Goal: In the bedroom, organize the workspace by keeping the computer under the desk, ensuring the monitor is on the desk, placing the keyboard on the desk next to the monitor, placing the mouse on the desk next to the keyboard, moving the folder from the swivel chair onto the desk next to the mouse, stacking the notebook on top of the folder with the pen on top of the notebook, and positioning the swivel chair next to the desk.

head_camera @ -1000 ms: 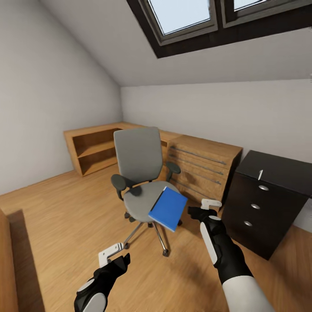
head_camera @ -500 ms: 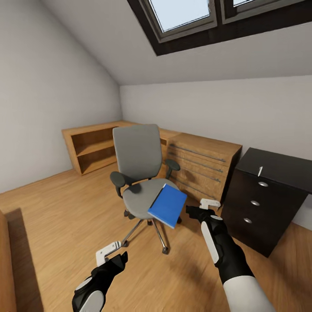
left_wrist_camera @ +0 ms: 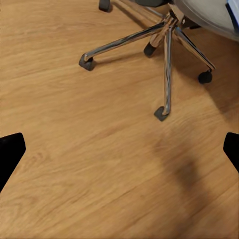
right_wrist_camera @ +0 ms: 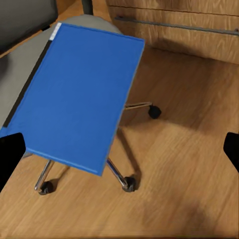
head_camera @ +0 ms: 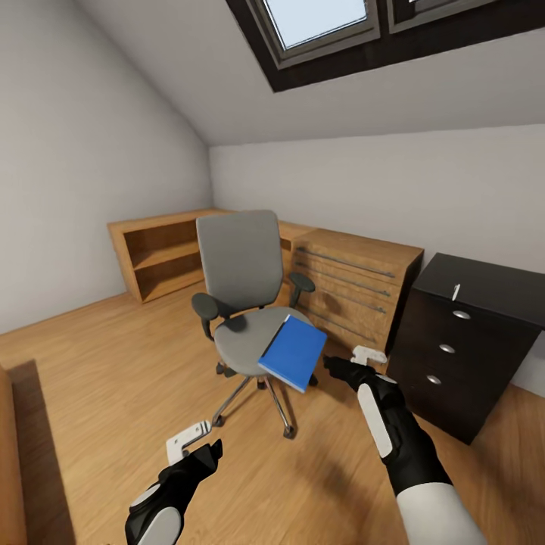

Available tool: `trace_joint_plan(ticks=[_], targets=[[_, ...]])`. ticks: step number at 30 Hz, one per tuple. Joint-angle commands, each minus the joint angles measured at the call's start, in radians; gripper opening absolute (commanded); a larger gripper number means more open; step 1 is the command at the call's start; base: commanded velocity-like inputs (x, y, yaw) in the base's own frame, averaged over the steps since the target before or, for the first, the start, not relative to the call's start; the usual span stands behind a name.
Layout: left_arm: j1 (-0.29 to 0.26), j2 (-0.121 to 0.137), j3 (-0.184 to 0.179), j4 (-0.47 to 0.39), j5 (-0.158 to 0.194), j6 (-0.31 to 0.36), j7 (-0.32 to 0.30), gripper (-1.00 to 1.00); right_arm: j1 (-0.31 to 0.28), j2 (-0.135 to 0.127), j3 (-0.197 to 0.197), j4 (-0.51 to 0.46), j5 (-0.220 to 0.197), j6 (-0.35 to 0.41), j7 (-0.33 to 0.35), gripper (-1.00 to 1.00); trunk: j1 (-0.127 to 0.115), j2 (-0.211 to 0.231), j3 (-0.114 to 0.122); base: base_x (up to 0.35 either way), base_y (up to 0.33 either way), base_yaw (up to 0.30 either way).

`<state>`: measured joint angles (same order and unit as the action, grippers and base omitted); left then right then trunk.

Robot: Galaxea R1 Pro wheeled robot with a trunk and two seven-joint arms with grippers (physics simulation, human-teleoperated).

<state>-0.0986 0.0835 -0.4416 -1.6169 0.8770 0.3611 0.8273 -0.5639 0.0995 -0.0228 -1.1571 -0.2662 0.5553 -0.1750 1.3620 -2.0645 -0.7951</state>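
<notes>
Grippers both spread wide and empty on my feed: right gripper [head_camera: 350, 363] extended level, just beside the folder [head_camera: 294, 352], left gripper [head_camera: 198, 445] low over the plank floor [head_camera: 91, 363]. That flat glossy blue rectangle overhangs the swivel chair [head_camera: 244, 303]'s padded grey seat, above chrome legs.

Both arms reach forward, end effectors empty and spread.

The left end effector [head_camera: 198, 445] sits low and short of full reach, black wrist angled up and to the right, white finger showing at its tip. The right end effector [head_camera: 350, 365] stretches farther ahead on a white forearm with a black wrist sleeve. In each wrist view the fingertips stand wide apart at the edges.
</notes>
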Motion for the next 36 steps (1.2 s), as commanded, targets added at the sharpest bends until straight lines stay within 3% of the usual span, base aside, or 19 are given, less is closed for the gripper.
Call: trace_joint_plan(ticks=[1,3,4,5,8,12,19,28,30,33,36], targets=[[-0.001,0.001,0.001,-0.001,0.004,0.004,0.007,1.00,0.007,-0.088,-0.002,0.014,-0.272,0.033,0.032,1.00,0.004,-0.008,-0.004,0.000,0.000,0.000],[-0.001,0.001,0.003,-0.001,0.005,0.004,0.007,1.00,0.010,-0.146,-0.001,0.050,-0.410,0.037,0.098,1.00,0.011,-0.022,-0.011,0.000,0.000,0.000],[-0.001,0.001,0.004,-0.001,0.005,0.004,0.007,1.00,0.011,-0.203,0.000,0.103,-0.537,0.039,0.170,1.00,0.015,-0.029,-0.014,0.000,0.000,0.000],[-0.001,0.001,0.005,-0.001,0.005,0.004,0.007,1.00,0.011,-0.223,0.001,0.129,-0.589,0.040,0.200,1.00,0.019,-0.036,-0.017,0.000,0.000,0.000],[-0.001,0.001,0.005,-0.001,0.005,0.004,0.007,1.00,0.011,-0.245,0.000,0.172,-0.656,0.040,0.246,1.00,0.031,-0.057,-0.026,0.000,0.000,0.000],[-0.001,0.001,0.006,-0.001,0.005,0.004,0.007,1.00,0.012,-0.255,-0.008,0.202,-0.685,0.041,0.287,1.00,0.046,-0.085,-0.039,0.000,0.000,0.000],[-0.001,0.001,0.006,-0.001,0.005,0.004,0.007,1.00,0.011,-0.273,-0.072,0.286,-0.702,0.040,0.392,1.00,0.073,-0.134,-0.061,0.000,0.000,0.000],[-0.001,0.001,0.005,-0.001,0.005,0.004,0.007,1.00,0.010,-0.301,-0.082,0.335,-0.702,0.033,0.440,1.00,0.107,-0.197,-0.089,0.000,0.000,0.000],[-0.001,0.001,0.004,-0.001,0.004,0.004,0.007,1.00,0.010,-0.304,-0.082,0.339,-0.699,0.033,0.533,1.00,0.115,-0.211,-0.095,0.000,0.000,0.000],[-0.001,0.000,0.003,-0.001,0.004,0.004,0.007,1.00,0.010,-0.305,-0.081,0.341,-0.694,0.035,0.586,1.00,0.126,-0.232,-0.105,0.000,0.000,0.000],[-0.001,0.000,0.003,-0.001,0.004,0.003,0.007,1.00,0.010,-0.305,-0.079,0.340,-0.693,0.033,0.594,1.00,0.138,-0.253,-0.114,0.000,0.000,0.000]])
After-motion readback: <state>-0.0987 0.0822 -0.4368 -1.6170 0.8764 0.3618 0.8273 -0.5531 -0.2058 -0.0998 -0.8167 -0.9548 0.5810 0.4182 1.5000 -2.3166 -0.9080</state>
